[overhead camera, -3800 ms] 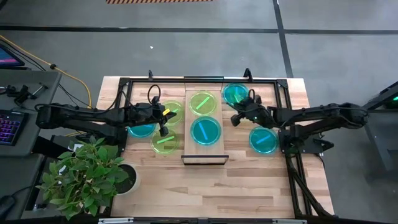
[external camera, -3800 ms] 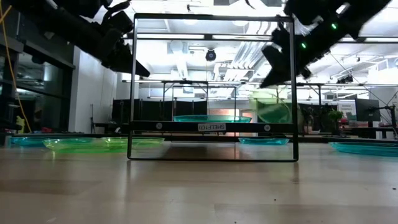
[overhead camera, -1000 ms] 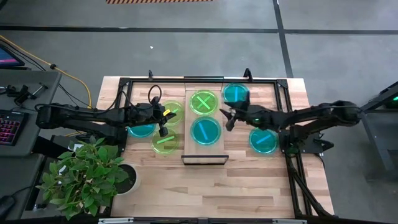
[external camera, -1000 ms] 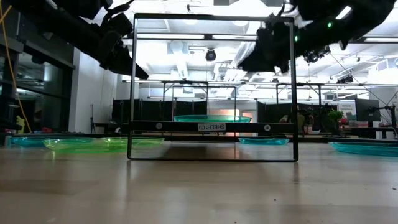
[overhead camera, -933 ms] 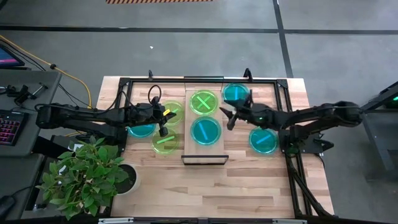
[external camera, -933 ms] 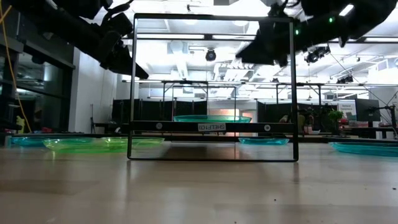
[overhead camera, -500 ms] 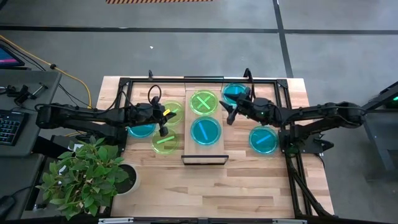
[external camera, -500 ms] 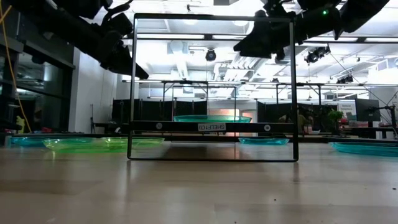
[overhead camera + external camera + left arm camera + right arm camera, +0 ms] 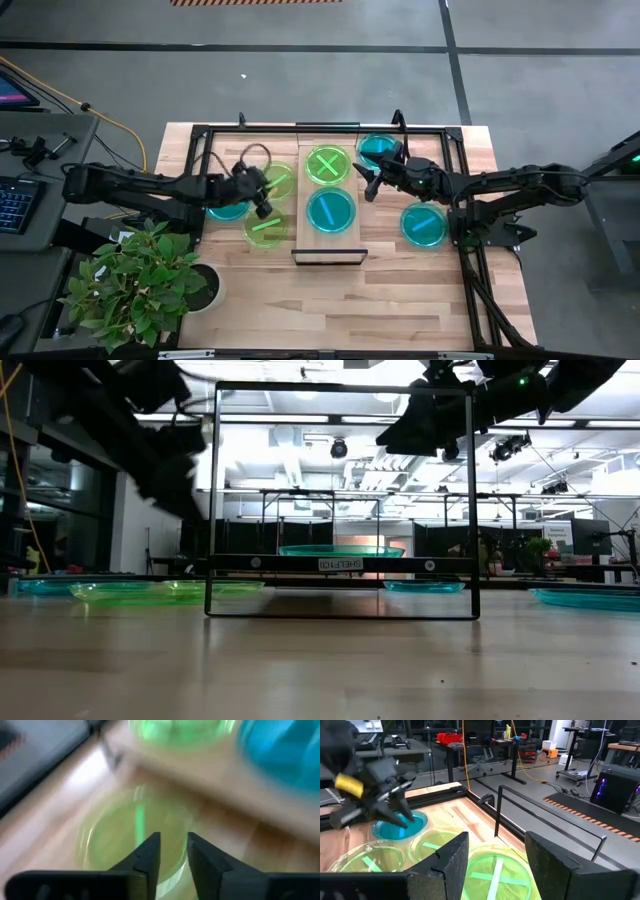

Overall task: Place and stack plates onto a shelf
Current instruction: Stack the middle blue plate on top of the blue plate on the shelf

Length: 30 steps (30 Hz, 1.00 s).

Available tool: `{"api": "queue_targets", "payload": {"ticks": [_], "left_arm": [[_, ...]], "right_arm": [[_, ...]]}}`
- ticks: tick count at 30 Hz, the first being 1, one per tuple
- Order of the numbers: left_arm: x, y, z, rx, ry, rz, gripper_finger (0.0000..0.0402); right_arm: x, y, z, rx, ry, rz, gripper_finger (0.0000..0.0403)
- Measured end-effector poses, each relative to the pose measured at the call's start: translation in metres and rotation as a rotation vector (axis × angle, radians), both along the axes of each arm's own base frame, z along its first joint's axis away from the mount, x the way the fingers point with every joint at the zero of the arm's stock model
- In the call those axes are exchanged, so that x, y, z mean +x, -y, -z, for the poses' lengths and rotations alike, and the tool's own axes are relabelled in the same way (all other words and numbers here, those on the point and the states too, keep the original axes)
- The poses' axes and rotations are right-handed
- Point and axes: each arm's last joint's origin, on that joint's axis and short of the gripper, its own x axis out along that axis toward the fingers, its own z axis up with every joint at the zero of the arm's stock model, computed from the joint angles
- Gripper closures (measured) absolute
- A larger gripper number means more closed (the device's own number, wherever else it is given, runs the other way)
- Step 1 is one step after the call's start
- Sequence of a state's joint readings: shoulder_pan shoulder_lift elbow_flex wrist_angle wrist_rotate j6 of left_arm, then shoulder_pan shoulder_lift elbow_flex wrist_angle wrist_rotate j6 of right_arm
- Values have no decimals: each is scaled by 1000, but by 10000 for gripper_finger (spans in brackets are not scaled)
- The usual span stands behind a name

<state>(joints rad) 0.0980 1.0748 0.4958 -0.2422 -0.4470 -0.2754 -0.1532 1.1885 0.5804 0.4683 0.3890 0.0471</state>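
The shelf [image 9: 328, 250] lies mid-table. On it sit two stacked yellow-green plates [image 9: 327, 165], their stripes crossed, and a cyan plate [image 9: 330, 210]. Left of it, on the table, lie a yellow-green plate [image 9: 278, 178], a cyan plate [image 9: 226, 210] and another yellow-green plate [image 9: 265, 230]. Two cyan plates [image 9: 378, 150] [image 9: 423, 225] lie to the right. My left gripper [image 9: 264, 200] hangs open, by a narrow gap, tipped down over a yellow-green plate [image 9: 125, 840], clear of it. My right gripper [image 9: 368, 185] stands half open above the shelf's right edge, by the stacked plates [image 9: 495, 870].
A black metal frame [image 9: 200, 135] runs around the whole table. The upright bars [image 9: 210, 500] in the low view are the shelf's own. A potted plant [image 9: 140, 280] sits at the near left corner. Bare wood [image 9: 330, 310] fills the near half.
My left gripper has tipped nose-down, rolled and sunk toward the yellow-green plates left of the shelf. My right gripper has risen a little and drawn toward the stacked plates. No plate has moved in the last second.
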Motion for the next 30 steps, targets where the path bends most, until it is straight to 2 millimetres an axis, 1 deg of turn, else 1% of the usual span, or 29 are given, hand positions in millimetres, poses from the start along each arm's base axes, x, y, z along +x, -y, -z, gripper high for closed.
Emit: {"api": "queue_targets", "payload": {"ticks": [2, 5, 7, 9, 12, 15, 20, 23, 30], "left_arm": [[-2, 1, 0, -13, -80, -73, 293], [-2, 2, -5, -24, -127, -168, 273], [0, 3, -9, -51, -137, -208, 265], [1, 3, -8, -78, -171, -259, 260], [1, 2, 3, -110, -235, -339, 259], [6, 1, 17, -138, -291, -371, 259], [11, 0, 36, -109, -381, -417, 259], [12, -1, 42, -111, -389, -460, 259], [13, 0, 48, -116, -377, -512, 259]], "right_arm": [[0, 2, 0, 1, 0, 10, 219], [-1, 5, 0, 1, 0, 20, 219], [-1, 6, 0, 1, 0, 26, 219], [-1, 7, 0, 1, -1, 30, 219], [-2, 7, 0, 1, -2, 31, 219], [-2, 7, 1, 2, -5, 31, 219], [-2, 7, 1, 2, -6, 31, 219], [-2, 7, 1, 3, -9, 31, 219], [-2, 7, 2, 4, -16, 31, 219]]}}
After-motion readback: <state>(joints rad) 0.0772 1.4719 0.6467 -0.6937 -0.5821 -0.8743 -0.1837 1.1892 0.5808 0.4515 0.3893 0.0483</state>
